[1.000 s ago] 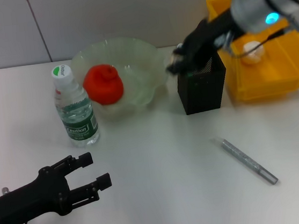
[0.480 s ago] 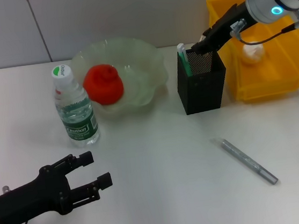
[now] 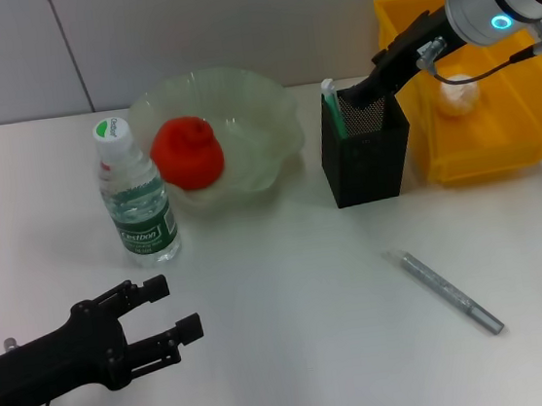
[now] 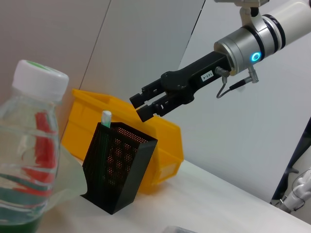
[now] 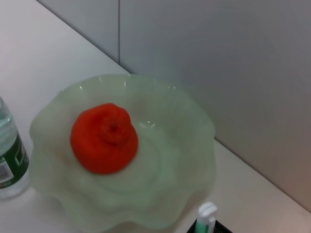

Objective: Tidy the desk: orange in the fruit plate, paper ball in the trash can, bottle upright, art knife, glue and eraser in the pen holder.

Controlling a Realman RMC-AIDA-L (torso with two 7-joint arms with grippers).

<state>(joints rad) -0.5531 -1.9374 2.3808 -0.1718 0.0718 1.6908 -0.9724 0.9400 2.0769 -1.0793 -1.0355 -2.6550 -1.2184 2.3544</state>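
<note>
Taking the black square metal-mesh pen holder (image 3: 366, 156) as the landmark, the nearest thing to the robot is its left gripper (image 3: 171, 312), a black two-fingered claw held above the plain white desk (image 3: 298, 357), well to the near left of the holder. Its fingers stand wide apart around nothing; it looks parked.

Near the holder on its near right side lies the thin silver-grey pen-like glue stick (image 3: 450, 291), flat on the desk, not yet put away. To the holder's left, a little nearer than it, stands the small clear plastic water bottle (image 3: 136, 197) with green label, already upright.

The slim mint-green art knife (image 3: 331, 106) stands in the holder's left corner, white tip up and leaning on the mesh wall, which props it. Just above the holder's far right rim hovers the right gripper (image 4: 151, 104), its jaws narrowly parted and empty, likely because the knife is delivered.

Beyond, left of the holder, the lumpy red-orange fruit (image 3: 188, 153) sits in the pale-green ruffled bowl (image 3: 271, 115). Right of it the yellow bin (image 3: 499, 138) holds a pale paper ball (image 3: 459, 95). The eraser I cannot see.
</note>
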